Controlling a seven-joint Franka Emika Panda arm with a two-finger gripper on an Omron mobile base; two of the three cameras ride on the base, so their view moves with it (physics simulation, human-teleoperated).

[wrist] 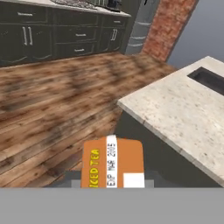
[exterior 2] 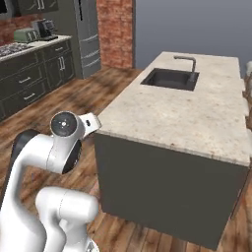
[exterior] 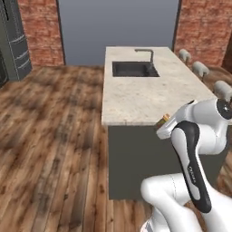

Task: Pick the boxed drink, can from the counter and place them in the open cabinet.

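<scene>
Boxed drink (wrist: pixel 112 162) sits at bottom centre of hand view, right in line w/ the gripper: orange carton, yellow lettering, white strip down the face, small white patch low right. It hangs off the tabletop (wrist: pixel 175 113), over the wood floor (wrist: pixel 57 100) just beside the island's near corner. Gripper is partly open here, about the carton's width, & carton sits exactly where the fingers would be, so I judge it's clamped on the carton; finger tips themselves are hidden behind it, contact not directly visible.

Base views: arm folded low beside the island end. Tabletop (exterior: pixel 145 90) (exterior 2: pixel 187 113) carries sink (exterior: pixel 134 69) (exterior 2: pixel 171 78) & faucet (exterior: pixel 146 53) (exterior 2: pixel 187 61). A small orange-ish bit at the wrist in left base view may be the carton, too small to be sure. Can: can't spot it.

Handling, my read:
- Light, prob. liquid inside, so weight may slosh a bit on fast swings.
- Thin card walls: semi-stiff, dent if squeezed hard. Hold firm, not crushing.
- Flat sides = good pad contact, low slip vs. a round can. Coated print could be slick-ish.
- Best hold: across two opposite flat faces, mid-height or a bit above, away fr. corners.
- Keep upright in transit; set down flat on its base in the cabinet bay.

Dark cabinets (wrist: pixel 52 35) lie across the floor, well apart fr. here.
</scene>
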